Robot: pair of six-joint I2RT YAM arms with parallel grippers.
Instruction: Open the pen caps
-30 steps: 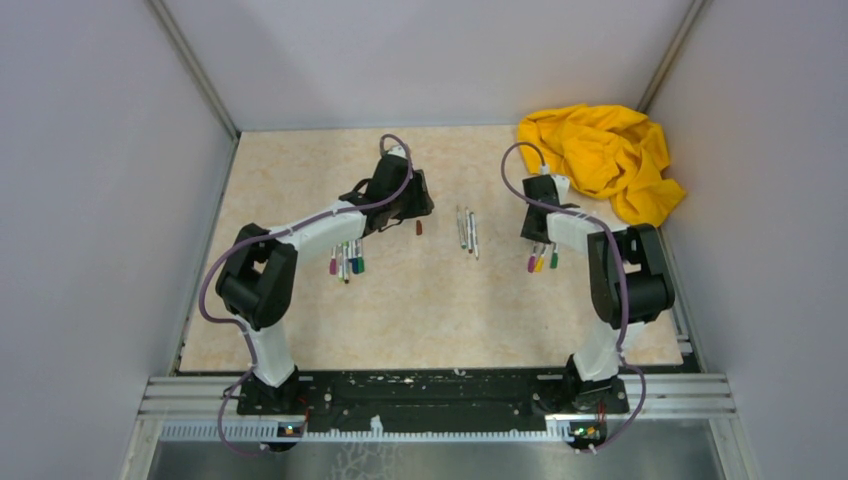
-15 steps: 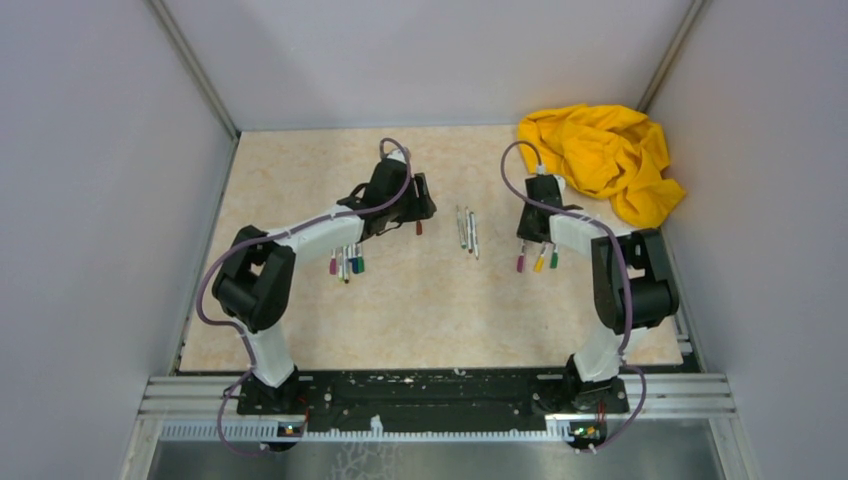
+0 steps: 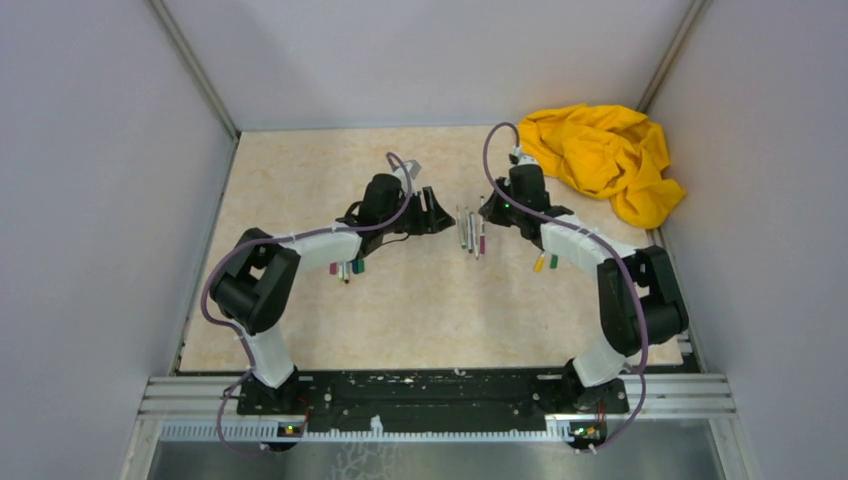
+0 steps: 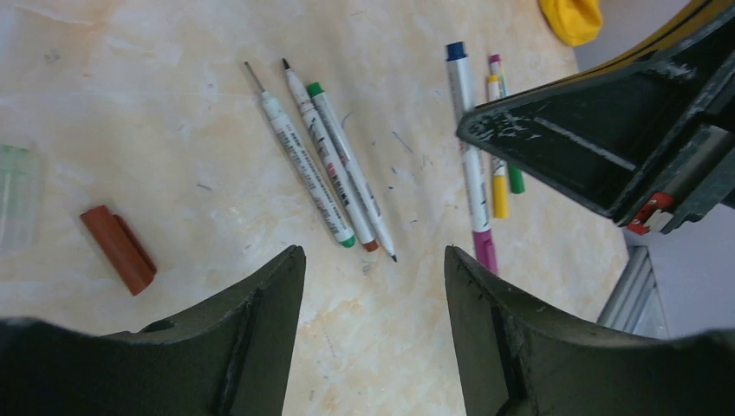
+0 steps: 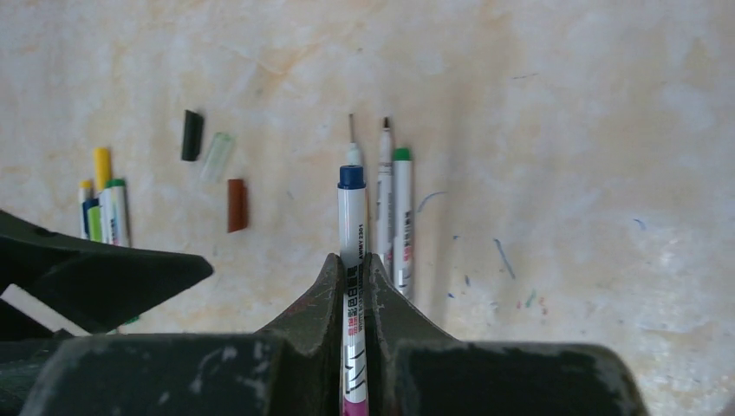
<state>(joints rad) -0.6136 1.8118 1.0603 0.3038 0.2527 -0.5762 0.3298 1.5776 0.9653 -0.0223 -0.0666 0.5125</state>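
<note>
Fingers (image 5: 322, 299) of the right gripper (image 5: 352, 260) are pressing together on the barrel of a thin grey-white pen (image 5: 352, 225). It is pointing out over the table (image 3: 300, 180), with its blue end (image 5: 350, 177) farthest from the wrist and a magenta end (image 4: 485, 251) nearest it. Which end is the cap is not clear. Facing it, the left gripper (image 4: 373, 256) is hovering with its fingers (image 4: 260, 321) apart, gripping nothing.

Three uncapped pens (image 4: 321, 165) are lying side by side just beside the held pen. A red-brown cap (image 4: 119, 249), a dark cap (image 5: 191, 135) and a clear cap (image 5: 217, 156) are lying loose near them. A cluster of capped pens (image 5: 104, 208) is lying under the left arm.

The caps are looking tiny, light and hard, made of smooth plastic that is likely to slip. The cap is probably sitting on by friction, so the free fingers should be closing squarely around its middle and pulling straight along the barrel, since the thin, stiff pen could be twisting in the clamp.
</note>
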